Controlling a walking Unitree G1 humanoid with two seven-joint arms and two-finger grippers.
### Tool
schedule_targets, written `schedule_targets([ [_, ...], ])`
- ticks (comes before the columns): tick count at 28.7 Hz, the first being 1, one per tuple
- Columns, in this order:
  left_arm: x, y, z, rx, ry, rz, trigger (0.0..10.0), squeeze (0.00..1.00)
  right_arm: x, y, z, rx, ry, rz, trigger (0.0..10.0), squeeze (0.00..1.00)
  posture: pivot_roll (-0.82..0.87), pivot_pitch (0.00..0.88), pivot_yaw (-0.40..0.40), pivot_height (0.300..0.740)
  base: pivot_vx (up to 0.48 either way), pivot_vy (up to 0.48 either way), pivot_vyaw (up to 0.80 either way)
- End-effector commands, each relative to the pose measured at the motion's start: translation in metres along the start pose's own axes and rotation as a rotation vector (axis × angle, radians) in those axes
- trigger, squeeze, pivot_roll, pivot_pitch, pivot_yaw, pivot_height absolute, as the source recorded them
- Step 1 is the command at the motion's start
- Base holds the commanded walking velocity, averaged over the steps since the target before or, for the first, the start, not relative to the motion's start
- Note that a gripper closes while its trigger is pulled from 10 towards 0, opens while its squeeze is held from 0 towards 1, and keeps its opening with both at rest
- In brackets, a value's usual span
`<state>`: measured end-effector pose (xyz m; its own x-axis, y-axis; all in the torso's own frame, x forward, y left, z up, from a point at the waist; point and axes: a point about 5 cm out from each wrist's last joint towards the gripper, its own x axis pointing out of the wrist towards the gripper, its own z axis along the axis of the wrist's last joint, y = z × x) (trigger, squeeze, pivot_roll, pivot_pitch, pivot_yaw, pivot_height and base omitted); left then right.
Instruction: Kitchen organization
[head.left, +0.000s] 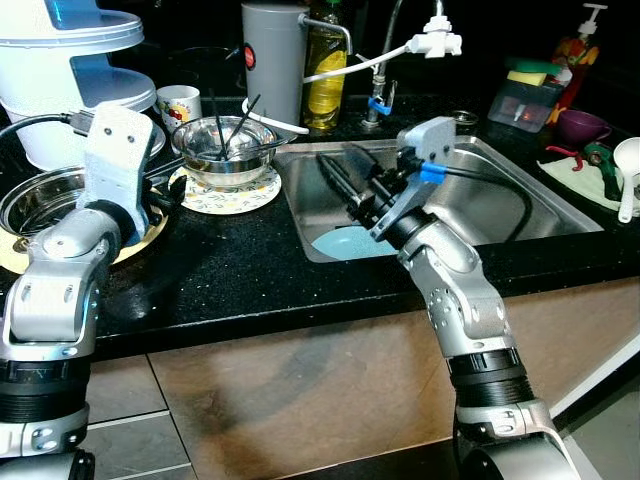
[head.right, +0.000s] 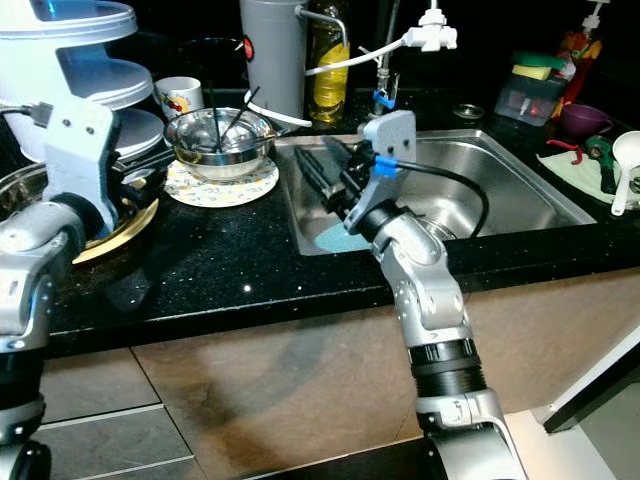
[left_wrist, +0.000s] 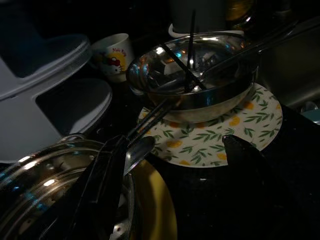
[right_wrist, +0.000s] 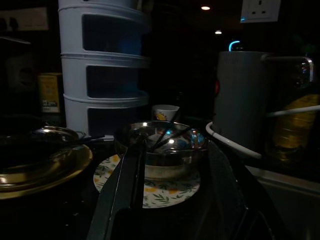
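Over the sink (head.left: 540, 205), right claw (head.left: 340, 180) open, empty, pointing at steel bowl (head.left: 224, 148) of utensils on floral plate (head.left: 226, 192) just ahead. Left claw (left_wrist: 170, 150) open beside it. Next: close in, grasp bowl rim.

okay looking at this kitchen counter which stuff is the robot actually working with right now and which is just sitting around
In play:
- left pincer, open over the spoon on the steel pan
- right pincer, open above the sink
- steel bowl with utensils, on the floral plate
- blue plate

Lying about:
- oil bottle
- grey canister
- mug
- sponges
- white ladle
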<state>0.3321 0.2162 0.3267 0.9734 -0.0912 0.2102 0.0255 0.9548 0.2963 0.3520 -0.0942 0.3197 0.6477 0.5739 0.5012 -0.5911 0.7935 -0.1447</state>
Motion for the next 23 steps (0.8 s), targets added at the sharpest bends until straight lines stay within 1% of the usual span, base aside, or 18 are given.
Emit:
schedule_targets([
  [1,0.001,-0.001,-0.004,-0.022,0.02,-0.001,10.0,0.0,-0.003,-0.001,-0.003,0.031,0.001,-0.004,10.0,0.0,0.04,0.15,-0.009,0.74,0.0,0.0,0.0],
  [4,0.0,0.003,-0.004,-0.046,0.011,0.023,10.0,0.0,-0.009,-0.004,-0.006,0.109,-0.012,-0.009,10.0,0.0,0.04,0.152,-0.014,0.74,0.0,0.0,0.0],
  [5,0.0,0.008,-0.005,-0.058,0.009,0.048,10.0,0.0,-0.009,-0.006,-0.009,0.125,0.001,-0.015,10.0,0.0,0.04,0.152,-0.014,0.74,0.0,0.0,0.0],
  [7,0.0,0.01,-0.006,-0.071,0.011,0.062,10.0,0.0,-0.009,-0.006,-0.011,0.135,0.011,-0.012,10.0,0.0,0.04,0.153,-0.021,0.74,0.0,0.0,0.0],
  [8,-0.001,0.009,-0.007,-0.07,0.011,0.06,10.0,0.0,-0.009,-0.007,-0.013,0.134,0.021,-0.015,10.0,0.0,0.04,0.154,-0.029,0.74,0.0,0.0,0.0],
  [9,-0.002,0.003,-0.01,-0.084,0.005,0.043,10.0,0.0,-0.009,-0.006,-0.016,0.121,0.034,-0.017,10.0,0.0,0.04,0.154,-0.029,0.74,0.0,0.0,0.0],
  [10,-0.002,0.001,-0.01,-0.091,0.002,0.034,10.0,0.0,-0.009,-0.005,-0.017,0.116,0.034,-0.019,10.0,0.0,0.04,0.154,-0.029,0.74,0.0,0.0,0.0],
  [12,-0.004,-0.007,-0.012,-0.125,-0.006,0.001,10.0,0.0,-0.01,0.001,-0.02,0.161,0.037,0.007,10.0,0.0,0.03,0.147,-0.035,0.74,0.0,0.0,0.0],
  [13,-0.006,-0.009,-0.015,-0.136,0.001,-0.008,10.0,0.0,-0.011,0.005,-0.021,0.165,0.04,0.026,10.0,0.0,0.02,0.143,-0.029,0.74,0.0,0.0,0.0],
  [15,-0.007,-0.009,-0.017,-0.119,-0.001,0.001,10.0,0.0,-0.013,0.012,-0.02,0.171,0.031,0.044,10.0,0.0,0.02,0.139,-0.028,0.74,0.0,0.0,0.0],
  [16,-0.006,-0.006,-0.016,-0.082,-0.007,0.02,10.0,0.0,-0.015,0.012,-0.019,0.176,0.033,0.045,10.0,0.0,0.02,0.139,-0.028,0.74,0.0,0.0,0.0],
  [18,-0.005,-0.002,-0.012,-0.031,-0.011,0.025,10.0,0.0,-0.016,0.011,-0.02,0.164,0.041,0.049,10.0,0.0,0.03,0.128,-0.03,0.74,0.0,0.0,0.0],
  [19,-0.005,-0.002,-0.012,-0.031,-0.011,0.025,10.0,0.0,-0.016,0.011,-0.02,0.164,0.041,0.049,10.0,0.0,0.03,0.128,-0.03,0.74,0.0,0.0,0.0],
  [21,-0.005,0.0,-0.01,0.053,-0.005,0.015,10.0,0.0,-0.017,0.011,-0.021,0.144,0.054,0.064,10.0,0.0,0.03,0.128,-0.03,0.74,0.0,0.0,0.0],
  [22,-0.005,0.0,-0.01,0.079,-0.003,0.012,10.0,0.0,-0.017,0.011,-0.021,0.138,0.058,0.069,10.0,0.0,0.03,0.128,-0.03,0.74,0.0,0.0,0.0],
  [23,-0.005,0.0,-0.01,0.079,-0.003,0.012,10.0,0.0,-0.017,0.011,-0.021,0.138,0.058,0.069,10.0,0.0,0.03,0.128,-0.03,0.74,0.0,0.0,0.0],
])
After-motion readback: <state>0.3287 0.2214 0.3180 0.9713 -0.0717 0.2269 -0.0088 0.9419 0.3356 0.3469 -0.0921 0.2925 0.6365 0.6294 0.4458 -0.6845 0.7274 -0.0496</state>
